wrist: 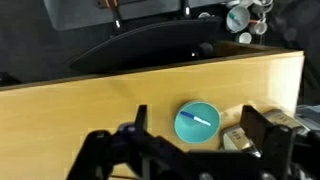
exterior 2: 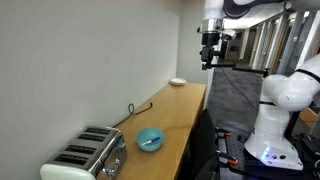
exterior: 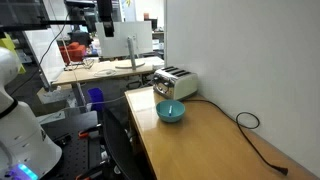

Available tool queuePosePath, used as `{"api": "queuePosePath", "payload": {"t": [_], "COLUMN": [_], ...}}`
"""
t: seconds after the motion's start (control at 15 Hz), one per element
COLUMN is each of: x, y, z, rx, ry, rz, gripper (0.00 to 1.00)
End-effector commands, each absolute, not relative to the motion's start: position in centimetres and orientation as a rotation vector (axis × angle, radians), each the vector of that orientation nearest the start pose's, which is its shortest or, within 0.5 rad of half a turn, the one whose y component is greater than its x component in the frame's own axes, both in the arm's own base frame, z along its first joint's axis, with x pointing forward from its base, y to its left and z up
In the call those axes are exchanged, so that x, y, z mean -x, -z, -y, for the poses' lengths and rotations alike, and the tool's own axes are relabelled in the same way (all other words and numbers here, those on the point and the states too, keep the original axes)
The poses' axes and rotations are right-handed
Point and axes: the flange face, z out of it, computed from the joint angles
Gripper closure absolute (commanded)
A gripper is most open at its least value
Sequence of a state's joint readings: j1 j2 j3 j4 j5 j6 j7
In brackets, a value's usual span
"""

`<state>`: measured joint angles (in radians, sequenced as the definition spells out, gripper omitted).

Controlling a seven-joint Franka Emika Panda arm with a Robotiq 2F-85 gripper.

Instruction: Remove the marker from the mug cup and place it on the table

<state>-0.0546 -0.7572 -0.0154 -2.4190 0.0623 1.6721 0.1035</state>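
The teal mug cup stands on the wooden table next to the toaster, and shows in both exterior views. The marker, blue at one end and white along the rest, lies inside the cup; in an exterior view it is a thin pale streak. My gripper hangs high above the table, far from the cup. In the wrist view its two dark fingers are spread wide apart and empty, with the cup seen far below between them.
A silver-white toaster stands at the table end by the cup. A black cable runs along the wall. A small white round object lies at the far end. A cluttered workbench stands beyond.
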Motion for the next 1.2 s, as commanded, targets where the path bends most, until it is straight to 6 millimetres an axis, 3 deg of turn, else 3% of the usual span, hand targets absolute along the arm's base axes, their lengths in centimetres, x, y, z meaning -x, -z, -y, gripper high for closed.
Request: {"api": "queuePosePath", "payload": {"t": [0.0, 0.53, 0.87, 1.13], "x": [-32.2, -32.2, -35.0, -38.8], "y": [-56.1, -56.1, -56.1, -54.7], "z": [1.8, 1.8, 0.5, -1.5], "rx": [3.057, 3.057, 3.07, 3.072], "ry": [0.013, 0.013, 0.068, 0.108], "rz": [-0.269, -0.269, -0.227, -0.179], "gripper": [0.0, 0.0, 0.0, 0.0]}}
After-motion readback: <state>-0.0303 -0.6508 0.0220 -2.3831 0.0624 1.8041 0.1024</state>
